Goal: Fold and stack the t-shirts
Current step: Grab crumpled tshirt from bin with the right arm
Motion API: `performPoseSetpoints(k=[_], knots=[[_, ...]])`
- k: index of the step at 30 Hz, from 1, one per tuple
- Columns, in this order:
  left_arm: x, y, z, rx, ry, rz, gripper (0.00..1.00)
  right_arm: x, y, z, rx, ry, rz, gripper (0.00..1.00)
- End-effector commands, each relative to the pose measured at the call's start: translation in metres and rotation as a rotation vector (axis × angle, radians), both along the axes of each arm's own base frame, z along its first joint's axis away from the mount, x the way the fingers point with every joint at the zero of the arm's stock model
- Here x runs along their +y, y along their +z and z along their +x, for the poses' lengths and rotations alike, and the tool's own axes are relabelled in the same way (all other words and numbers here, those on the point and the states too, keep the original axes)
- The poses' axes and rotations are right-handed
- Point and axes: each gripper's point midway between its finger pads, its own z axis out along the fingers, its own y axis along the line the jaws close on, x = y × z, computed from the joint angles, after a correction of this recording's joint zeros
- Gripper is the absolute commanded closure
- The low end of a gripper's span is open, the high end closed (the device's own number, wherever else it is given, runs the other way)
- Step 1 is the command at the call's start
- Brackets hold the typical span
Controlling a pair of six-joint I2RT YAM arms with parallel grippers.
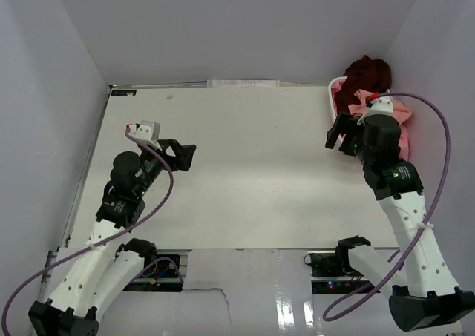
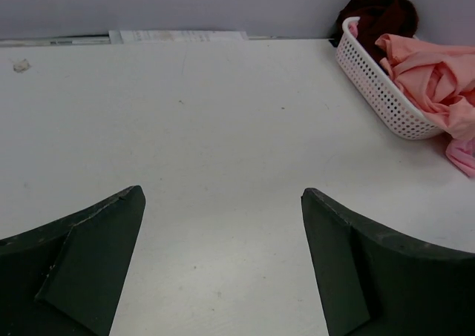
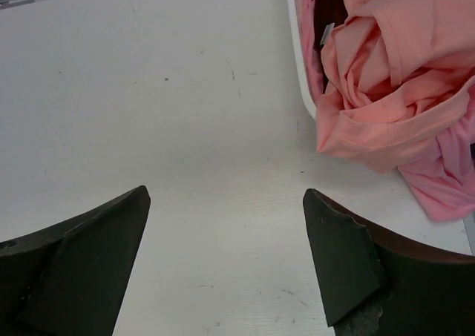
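Observation:
The t-shirts lie crumpled in a white slatted basket [image 1: 332, 99] at the table's far right corner. The salmon-pink shirt [image 3: 386, 84] spills over the basket's rim onto the table. The brighter pink shirt [image 3: 445, 173] hangs beneath it. The dark maroon shirt [image 1: 369, 73] is bunched at the basket's far end. My right gripper [image 1: 340, 136] is open and empty, just left of the basket, with the salmon-pink shirt ahead to its right. My left gripper [image 1: 184, 154] is open and empty over the left half of the table, far from the shirts.
The basket also shows in the left wrist view [image 2: 382, 91] at the far right. White walls close in the table at the back and both sides. A strip of paper [image 2: 178, 35] lies along the back edge. The white tabletop [image 1: 252, 173] lies between the arms.

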Motion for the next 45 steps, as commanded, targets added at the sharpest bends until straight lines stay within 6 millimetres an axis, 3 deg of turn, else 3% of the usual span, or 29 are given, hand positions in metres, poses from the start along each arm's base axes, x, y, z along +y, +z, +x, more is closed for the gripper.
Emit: performPoseSetpoints(k=[1, 3, 5, 7, 8, 10, 13, 16, 17, 19, 28, 33, 34, 40, 41, 42, 45], knots=[[-0.008, 0.021, -0.012, -0.148, -0.079, -0.003, 0.02, -0.004, 0.009, 0.006, -0.026, -0.035, 0.002, 0.10], [-0.009, 0.041, -0.023, -0.239, -0.104, -0.043, 0.02, -0.006, 0.008, 0.007, -0.023, -0.051, 0.000, 0.10], [-0.010, 0.042, -0.027, -0.239, -0.117, -0.046, 0.02, -0.008, 0.004, 0.007, -0.008, -0.067, -0.001, 0.10], [-0.011, 0.033, -0.022, -0.181, -0.111, -0.037, 0.02, -0.013, -0.003, 0.008, 0.012, -0.116, 0.014, 0.10], [-0.012, 0.038, -0.020, -0.179, -0.111, -0.037, 0.02, -0.025, -0.016, 0.009, 0.062, -0.195, -0.010, 0.10], [-0.014, 0.018, -0.008, -0.080, -0.100, -0.010, 0.02, -0.039, -0.030, 0.011, 0.124, -0.270, -0.018, 0.10], [-0.008, 0.006, 0.008, 0.015, -0.021, -0.012, 0.02, -0.054, -0.054, 0.021, 0.226, -0.360, -0.008, 0.10], [0.001, 0.002, 0.015, 0.051, 0.042, -0.004, 0.02, -0.066, -0.080, 0.031, 0.282, -0.487, 0.100, 0.10], [0.002, 0.002, 0.015, 0.050, 0.047, -0.002, 0.02, -0.061, -0.089, 0.038, 0.275, -0.483, 0.152, 0.10], [0.003, 0.005, 0.012, 0.038, 0.047, -0.009, 0.02, -0.065, -0.104, 0.043, 0.299, -0.517, 0.153, 0.10], [0.003, 0.008, 0.007, 0.008, 0.034, -0.015, 0.02, -0.099, -0.133, 0.056, 0.292, -0.684, 0.060, 0.10], [-0.002, 0.005, 0.006, 0.015, 0.004, -0.004, 0.02, -0.112, -0.135, 0.076, 0.284, -0.704, 0.005, 0.10], [-0.002, 0.004, 0.006, 0.019, 0.004, -0.001, 0.02, -0.123, -0.135, 0.076, 0.285, -0.733, 0.004, 0.10], [-0.003, 0.002, 0.007, 0.022, -0.001, 0.003, 0.02, -0.129, -0.142, 0.094, 0.299, -0.725, -0.018, 0.08], [-0.003, 0.001, 0.008, 0.025, -0.002, 0.005, 0.02, -0.129, -0.140, 0.099, 0.283, -0.718, -0.017, 0.26], [-0.003, 0.001, 0.008, 0.026, -0.002, 0.006, 0.02, -0.129, -0.139, 0.099, 0.280, -0.718, -0.018, 0.51], [-0.004, 0.000, 0.008, 0.030, -0.004, 0.005, 0.02, -0.126, -0.133, 0.106, 0.264, -0.681, -0.010, 0.84]])
